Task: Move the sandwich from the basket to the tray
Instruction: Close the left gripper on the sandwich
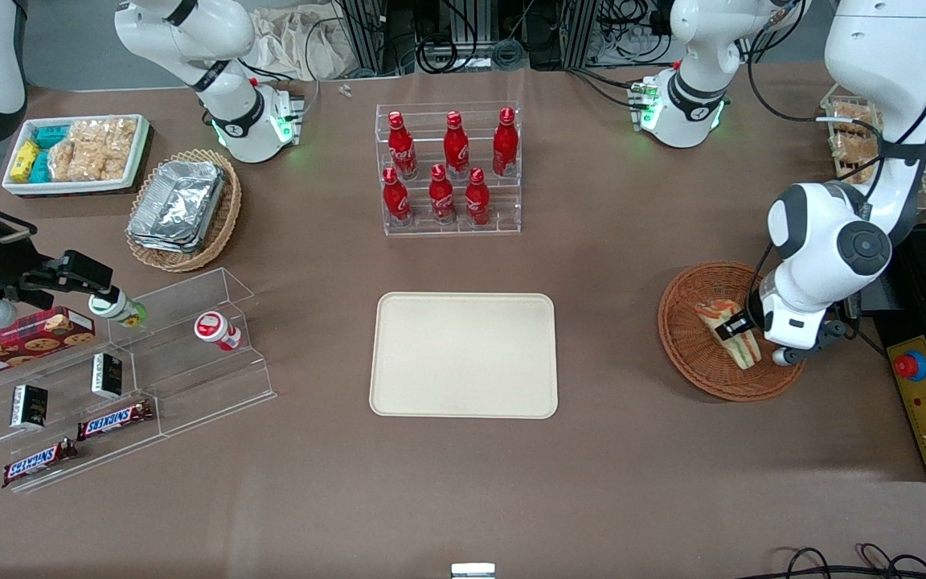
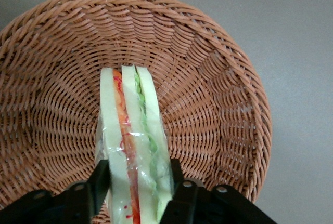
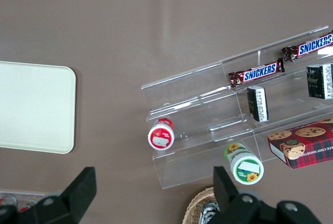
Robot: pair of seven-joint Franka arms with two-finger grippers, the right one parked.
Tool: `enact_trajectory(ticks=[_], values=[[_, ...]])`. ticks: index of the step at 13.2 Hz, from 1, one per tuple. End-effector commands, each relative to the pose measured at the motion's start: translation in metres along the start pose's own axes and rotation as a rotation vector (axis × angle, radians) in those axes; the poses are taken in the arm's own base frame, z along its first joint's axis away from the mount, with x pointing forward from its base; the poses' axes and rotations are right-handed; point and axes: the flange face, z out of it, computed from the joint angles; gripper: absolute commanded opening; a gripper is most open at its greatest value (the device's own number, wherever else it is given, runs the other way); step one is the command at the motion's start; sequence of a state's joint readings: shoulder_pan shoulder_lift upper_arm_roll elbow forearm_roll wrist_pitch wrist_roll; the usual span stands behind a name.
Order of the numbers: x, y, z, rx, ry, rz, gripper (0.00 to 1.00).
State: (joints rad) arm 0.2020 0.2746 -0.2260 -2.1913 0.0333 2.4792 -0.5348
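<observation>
Gripper (image 2: 138, 185) low in basket (image 1: 684, 354), right of centre in front view; fingers (image 2: 99, 182) pinching sandwich (image 2: 132, 146) across its bread faces, wrapped in clear film. Sandwich not lifted clear, inside basket.

Risks, as judgement: film slick, soft bread may squash or slide out during lift; wedge tip could catch wicker rim and drag basket along; drop on bare surface short of tray (image 1: 463, 355), centre of front view.

Readable: "SNICKERS" on bars (image 1: 115, 419), lower left of front view. Red bottles (image 1: 447, 165) upper centre, white script label unreadable.
</observation>
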Motion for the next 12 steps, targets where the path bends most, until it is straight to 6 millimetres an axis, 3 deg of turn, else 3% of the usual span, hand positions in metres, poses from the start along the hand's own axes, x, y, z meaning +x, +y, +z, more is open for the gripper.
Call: enact_trajectory(ticks=[1,2,5,8,10,12], values=[[-0.002,-0.001,0.002,-0.013,0.013,-0.021,0.34],[-0.002,-0.001,0.001,-0.013,0.014,-0.020,0.30],[-0.003,-0.002,0.002,-0.010,0.009,-0.018,0.07],[-0.001,0.001,-0.009,-0.007,0.012,-0.013,0.00],[0.000,0.005,-0.027,0.008,-0.001,0.001,0.00],[0.004,0.019,-0.062,0.026,-0.012,0.026,0.00]])
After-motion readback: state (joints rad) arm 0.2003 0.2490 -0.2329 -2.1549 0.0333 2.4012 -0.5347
